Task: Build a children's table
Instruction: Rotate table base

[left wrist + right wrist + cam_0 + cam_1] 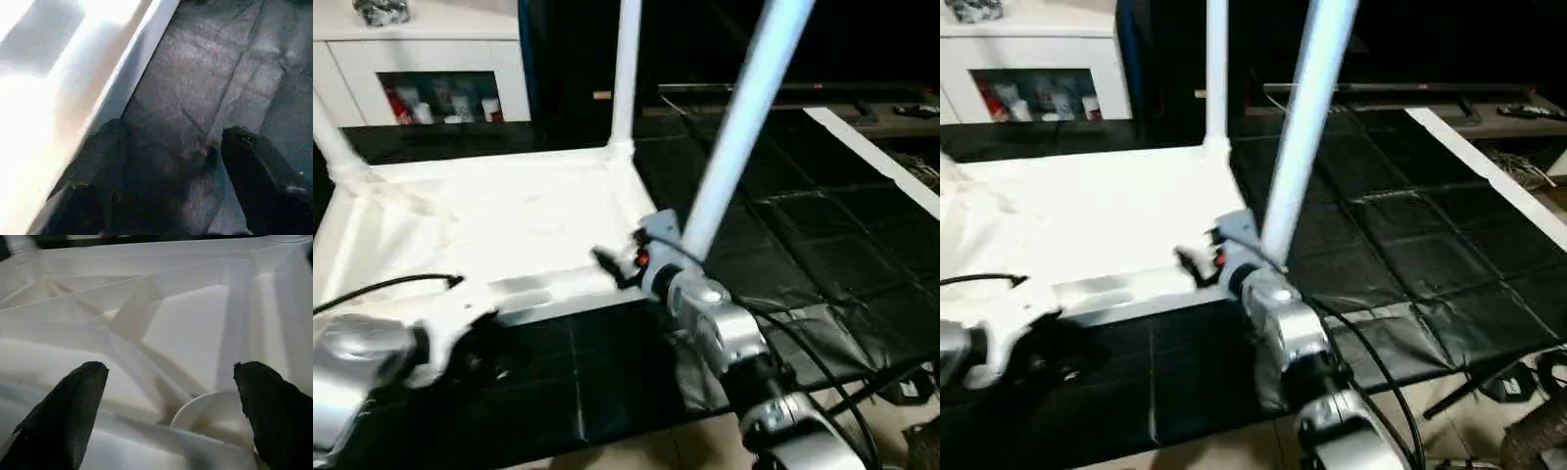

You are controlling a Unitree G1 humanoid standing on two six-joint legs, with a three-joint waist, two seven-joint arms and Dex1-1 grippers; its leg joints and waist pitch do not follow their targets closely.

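Note:
The children's table lies upside down: its white tabletop (489,225) rests on a black mat, ribbed underside up. One leg (626,78) stands in the far right corner, and part of another (333,147) rises at the far left. A third leg (744,127) leans up from the near right corner, close beside my right wrist. My right gripper (617,262) is open over the ribs, with a round white rim (210,413) low between its fingers (73,406). My left gripper (176,132) is open over the mat beside the tabletop's near edge (132,78), and nothing is in it.
A white cabinet with glass doors (431,69) stands at the back left. The black tiled mat (803,255) stretches to the right, crossed by a white strip (871,157). Black cables (803,343) trail from my right arm. Pale floor (656,450) shows at the mat's near edge.

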